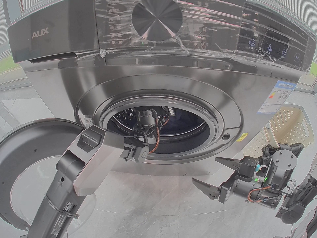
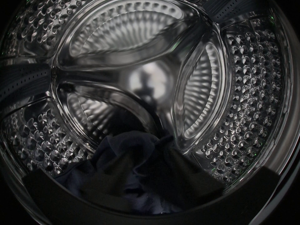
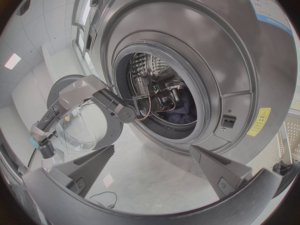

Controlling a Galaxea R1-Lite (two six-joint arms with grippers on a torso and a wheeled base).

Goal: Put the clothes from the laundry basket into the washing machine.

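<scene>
The washing machine stands in front of me with its round drum mouth uncovered. My left arm's wrist reaches through that mouth, and the left gripper is inside the drum. A dark blue garment lies crumpled on the drum floor, also seen past the left wrist as dark blue cloth. My right gripper hangs open and empty outside the machine, low and to the right of the mouth, its two fingers pointing toward the machine's front.
The machine's door is swung fully open to the left, beside my left arm. A cream perforated laundry basket stands at the right, behind my right arm. Pale tiled floor lies in front of the machine.
</scene>
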